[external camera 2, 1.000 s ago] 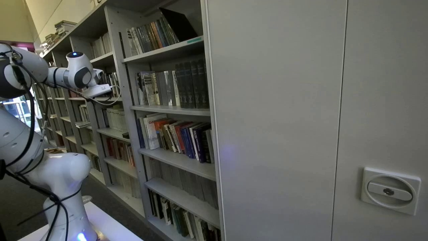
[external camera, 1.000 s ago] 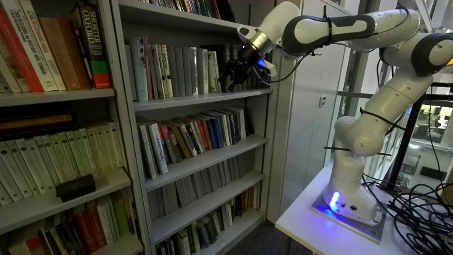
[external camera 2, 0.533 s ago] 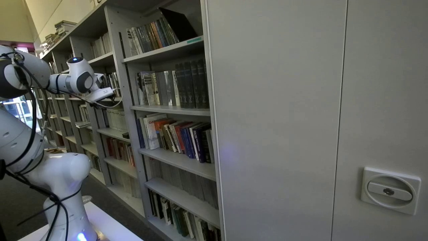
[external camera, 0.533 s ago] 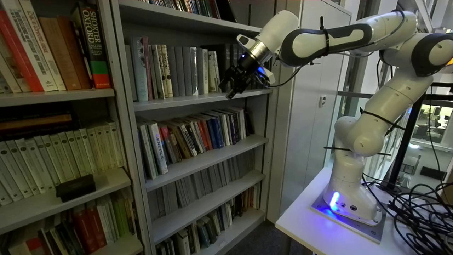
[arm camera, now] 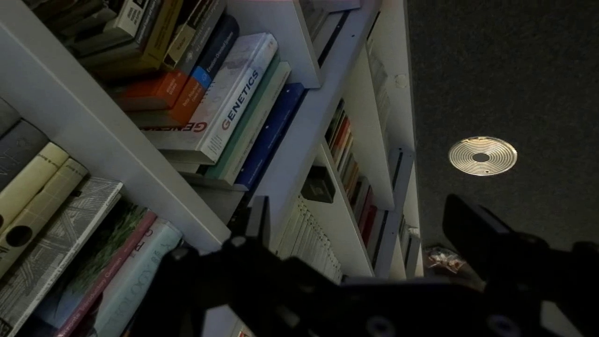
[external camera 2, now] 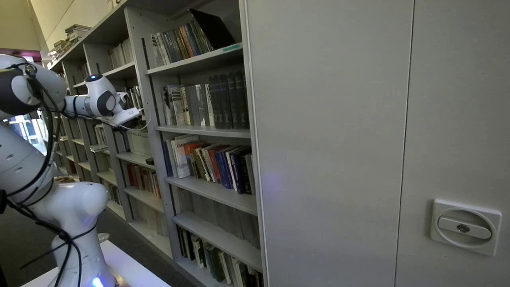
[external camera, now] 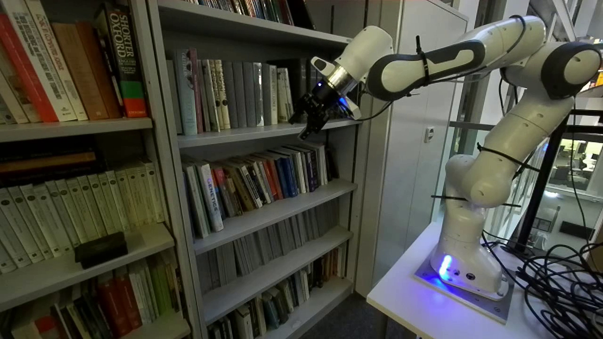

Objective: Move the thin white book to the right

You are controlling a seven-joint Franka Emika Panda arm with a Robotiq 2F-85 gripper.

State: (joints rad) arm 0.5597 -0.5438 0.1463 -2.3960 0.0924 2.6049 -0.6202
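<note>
The claw (arm camera: 356, 206) has dropped lower, jaws spread wide with only air between

Shelves (external camera: 245, 135): oblique in both exterior views — wrist view closer, tilted.
Arm (external camera: 523, 127): side-on in an exterior view.
Panel (external camera 2: 326, 139): near in an exterior view.
Floor (arm camera: 491, 84): wrist view faces down.

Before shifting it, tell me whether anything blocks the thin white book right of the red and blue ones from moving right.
Yes: dark books stand directly right of the white book, in both exterior views.
</note>
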